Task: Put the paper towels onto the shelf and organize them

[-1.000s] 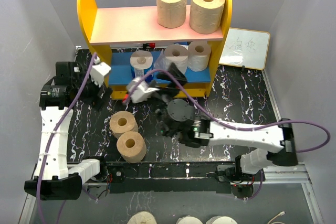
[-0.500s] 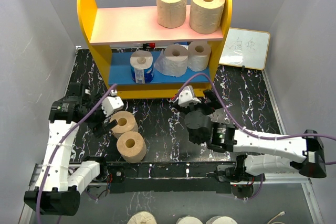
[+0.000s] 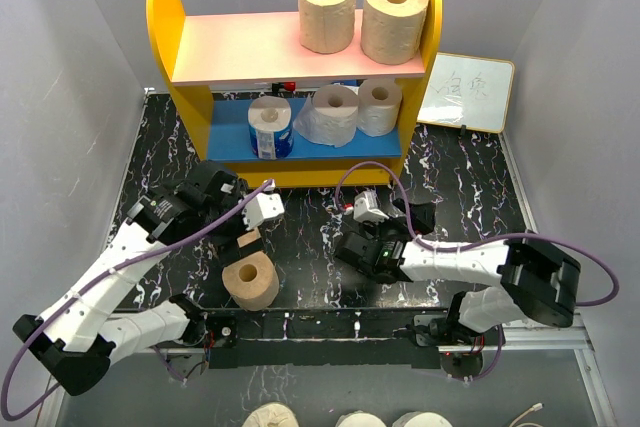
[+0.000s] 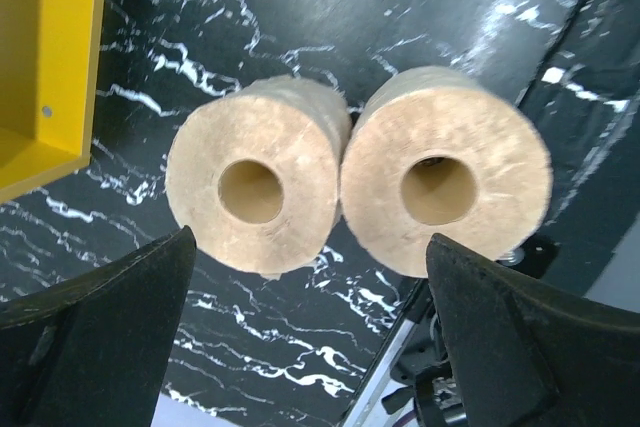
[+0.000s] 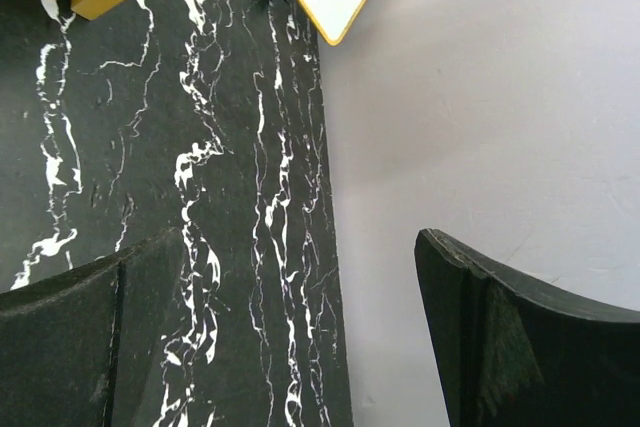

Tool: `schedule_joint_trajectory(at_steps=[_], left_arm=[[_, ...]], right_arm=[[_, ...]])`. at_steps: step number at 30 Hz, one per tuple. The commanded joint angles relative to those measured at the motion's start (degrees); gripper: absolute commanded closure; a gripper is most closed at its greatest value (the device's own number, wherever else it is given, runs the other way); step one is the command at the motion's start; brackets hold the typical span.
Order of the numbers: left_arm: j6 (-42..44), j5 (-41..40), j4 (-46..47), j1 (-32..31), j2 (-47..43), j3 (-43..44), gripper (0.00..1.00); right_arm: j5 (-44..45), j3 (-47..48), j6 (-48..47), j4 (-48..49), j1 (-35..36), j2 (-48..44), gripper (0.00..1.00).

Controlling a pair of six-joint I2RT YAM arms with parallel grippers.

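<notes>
Standing upright and touching, two tan rolls [image 4: 258, 190], cores skyward, left gripper [image 4: 310, 239] spread above, right gripper [image 5: 298, 237] released.

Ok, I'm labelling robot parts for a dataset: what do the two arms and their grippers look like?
Left arm and right arm both have white shells, black joints and a purple cable alongside. Left fingers and right fingers are broad, matte black.

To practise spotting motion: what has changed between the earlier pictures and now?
The left end effector swung from beside the shelf to hover open over the two tan rolls on the table. The right end effector pulled back from the lower board, open and empty. The shelf's five rolls stayed put.
</notes>
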Motion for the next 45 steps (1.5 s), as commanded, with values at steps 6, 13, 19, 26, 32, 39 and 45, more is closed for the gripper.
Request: schedule_joint_trajectory(at_steps=[6, 13, 19, 26, 32, 39, 45], left_arm=[[-5.24, -1.9, 0.6, -4.69, 0.02, -2.4, 0.01], [-6.89, -7.82, 8.41, -4.82, -2.39, -9.41, 0.01], [-8.88, -11.82, 12.72, -4.69, -2.21, -13.57, 0.01], [-11.31, -7.46, 13.94, -4.76, -0.35, -15.82, 0.01], [-10.53, -2.06, 9.24, -4.84, 0.44, -12.89, 0.01], [-9.89, 0.23, 5.38, -4.82, 2.08, -8.57, 0.01], [-7.92, 3.22, 2.67, -4.84, 2.0, -7.08, 0.01]], right_arm=[[9.89, 7.98, 46.72, -28.98, -1.52, 18.5, 0.02], [10.61, 11.78, 64.08, -42.29, -1.89, 31.99, 0.01], [10.02, 11.53, 65.52, -41.97, -4.1, 21.41, 0.02], [9.93, 11.05, 65.3, -41.26, -5.94, 11.98, 0.02], [10.11, 10.78, 65.3, -41.02, -6.56, 10.55, 0.01], [10.11, 10.93, 65.14, -41.06, -6.62, 13.18, 0.02], [10.02, 10.94, 65.03, -41.07, -6.63, 13.34, 0.02]])
